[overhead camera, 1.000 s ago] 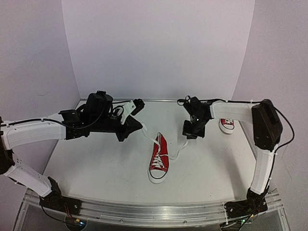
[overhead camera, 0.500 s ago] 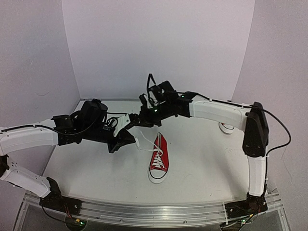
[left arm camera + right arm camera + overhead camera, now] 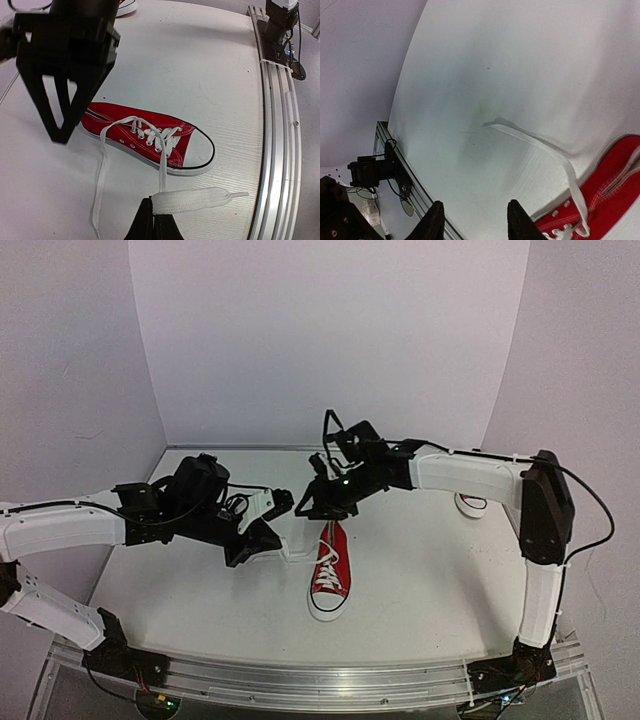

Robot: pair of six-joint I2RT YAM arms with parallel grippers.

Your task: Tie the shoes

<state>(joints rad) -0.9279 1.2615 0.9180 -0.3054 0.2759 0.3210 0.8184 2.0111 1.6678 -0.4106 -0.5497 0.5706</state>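
two claws share the job: the left claw [image 3: 152,214] pinches a flat white lace end [image 3: 192,199], drawn sideways off the small red canvas sneaker [image 3: 331,565] lying in the middle of the bench [image 3: 420,580], probably for tension. the right claw [image 3: 475,222] hovers by the heel, parted and empty, seemingly ready for the other lace [image 3: 545,150].

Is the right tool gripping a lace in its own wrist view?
No: the right tool stands open with nothing between its fingers; the loose lace lies on the table beyond them.
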